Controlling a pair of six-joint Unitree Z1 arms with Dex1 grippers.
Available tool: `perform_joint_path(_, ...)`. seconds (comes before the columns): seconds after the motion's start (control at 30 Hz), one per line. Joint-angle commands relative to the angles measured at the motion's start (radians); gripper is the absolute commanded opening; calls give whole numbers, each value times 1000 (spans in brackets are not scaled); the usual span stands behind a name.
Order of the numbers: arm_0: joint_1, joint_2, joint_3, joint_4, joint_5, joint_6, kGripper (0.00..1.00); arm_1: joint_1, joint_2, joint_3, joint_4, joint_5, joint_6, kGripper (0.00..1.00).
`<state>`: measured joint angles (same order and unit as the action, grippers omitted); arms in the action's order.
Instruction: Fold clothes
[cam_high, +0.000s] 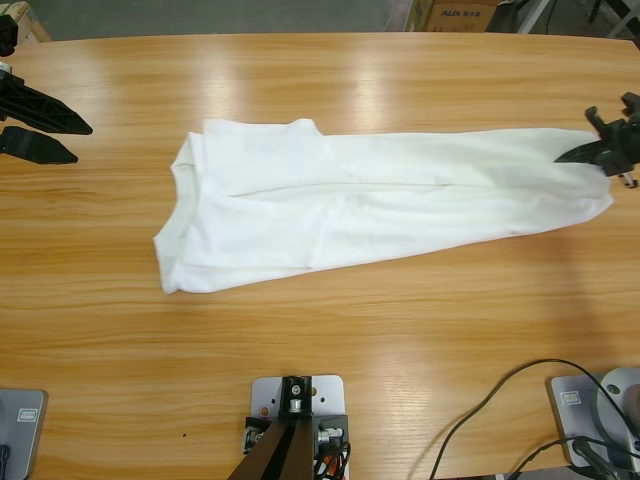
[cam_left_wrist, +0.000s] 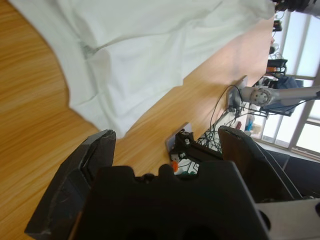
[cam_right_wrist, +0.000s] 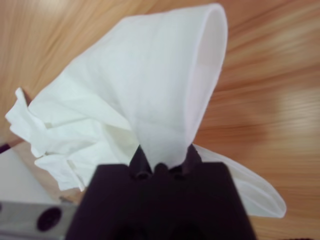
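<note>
The clothes are one white T-shirt (cam_high: 350, 200), folded lengthwise into a long band across the middle of the table. Its wider end points left and its narrow end reaches the right edge. My right gripper (cam_high: 575, 155) is shut on that narrow end. In the right wrist view the cloth (cam_right_wrist: 150, 90) rises in a bunched loop out of the closed jaws of the right gripper (cam_right_wrist: 162, 155). My left gripper (cam_high: 82, 143) stands open at the table's left edge, well clear of the shirt. In the left wrist view the shirt (cam_left_wrist: 150, 45) lies beyond the spread jaws of the left gripper (cam_left_wrist: 167, 135).
A cardboard box (cam_high: 455, 12) stands behind the table's far edge. Black cables (cam_high: 500, 420) loop over the near right corner. Bare wooden tabletop (cam_high: 330, 340) runs in front of the shirt and behind it.
</note>
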<state>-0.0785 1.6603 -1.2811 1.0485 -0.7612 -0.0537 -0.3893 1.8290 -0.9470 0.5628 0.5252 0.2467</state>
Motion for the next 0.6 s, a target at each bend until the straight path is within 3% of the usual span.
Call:
perform_joint_path(0.03,-7,3,36,12,-3,-8,799,-52,31,-67,81,-48,-38,0)
perform_joint_path(0.37,-8,14,37,12,-4,-8,802,-49,-24,-102,144,-45,-68,0)
perform_joint_path(0.6,-8,21,37,11,-4,-6,803,70,-42,-193,227,-42,-59,0)
